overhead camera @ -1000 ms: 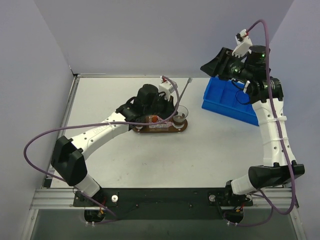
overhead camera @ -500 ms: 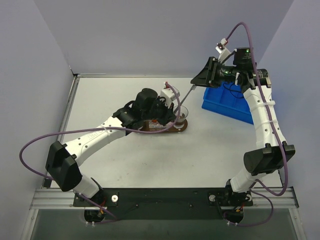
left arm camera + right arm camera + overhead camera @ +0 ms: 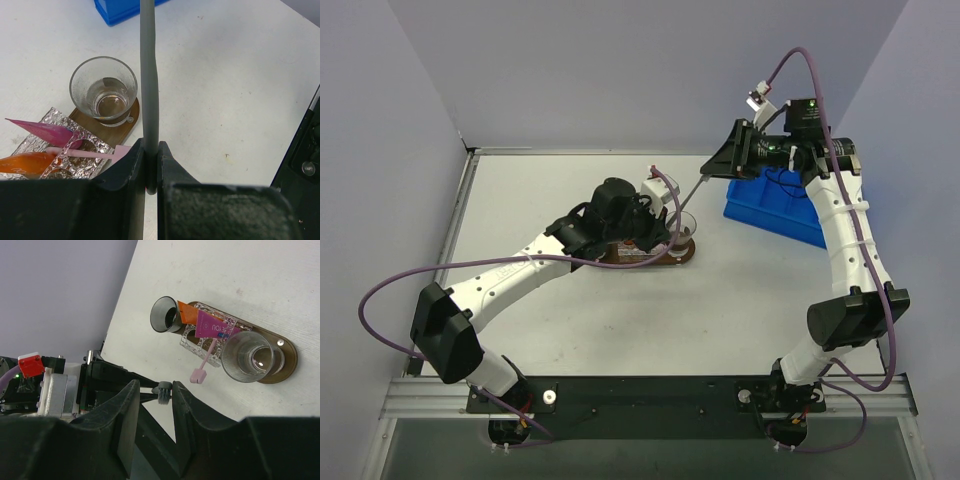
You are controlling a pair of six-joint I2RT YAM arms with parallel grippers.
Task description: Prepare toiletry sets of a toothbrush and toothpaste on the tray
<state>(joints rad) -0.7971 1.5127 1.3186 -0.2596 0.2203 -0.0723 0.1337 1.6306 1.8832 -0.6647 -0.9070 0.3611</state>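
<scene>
Right wrist shows what top external mostly hides: toothbrush (image 3: 206, 359) and toothpaste (image 3: 215, 329) lying on the tray (image 3: 291, 360). Right claw (image 3: 155, 388), pointed toward 9 o'clock, spreads around a grey brush (image 3: 165, 392) that the left claw (image 3: 151, 146) pinches.

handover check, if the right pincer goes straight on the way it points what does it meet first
The head of the gray toothbrush, which sits between its fingers; behind that, likely the left pincer holding the handle.
</scene>
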